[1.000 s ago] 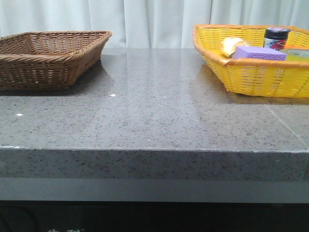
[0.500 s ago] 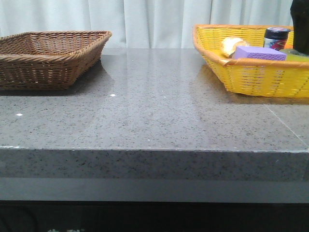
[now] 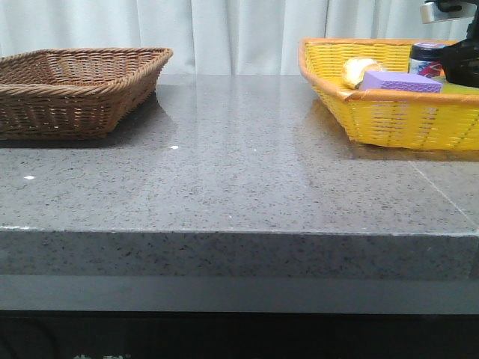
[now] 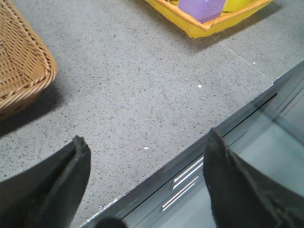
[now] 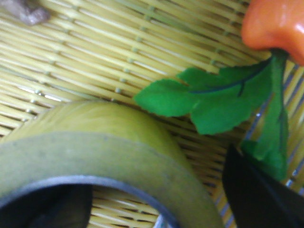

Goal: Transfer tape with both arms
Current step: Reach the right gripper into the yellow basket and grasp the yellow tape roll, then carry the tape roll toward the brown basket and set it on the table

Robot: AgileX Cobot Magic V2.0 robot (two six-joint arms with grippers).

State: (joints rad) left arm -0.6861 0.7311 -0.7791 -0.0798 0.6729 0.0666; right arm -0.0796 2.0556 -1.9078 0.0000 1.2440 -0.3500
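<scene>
The tape, a thick translucent yellow roll, lies in the yellow basket and takes up the lower left of the right wrist view. My right gripper is open and straddles the roll's wall. One black finger is inside the core, and the other finger is outside with a gap to the tape. In the front view the right arm hangs over the basket's far right and covers the tape. My left gripper is open and empty above the table's front edge.
A brown wicker basket sits at the back left. The yellow basket also holds a purple sponge, a dark-lidded jar, a bun-like item and an orange toy vegetable with green leaves beside the tape.
The right arm has come into the front view from the upper right and lowered over the yellow basket. The objects in the baskets have not moved.
</scene>
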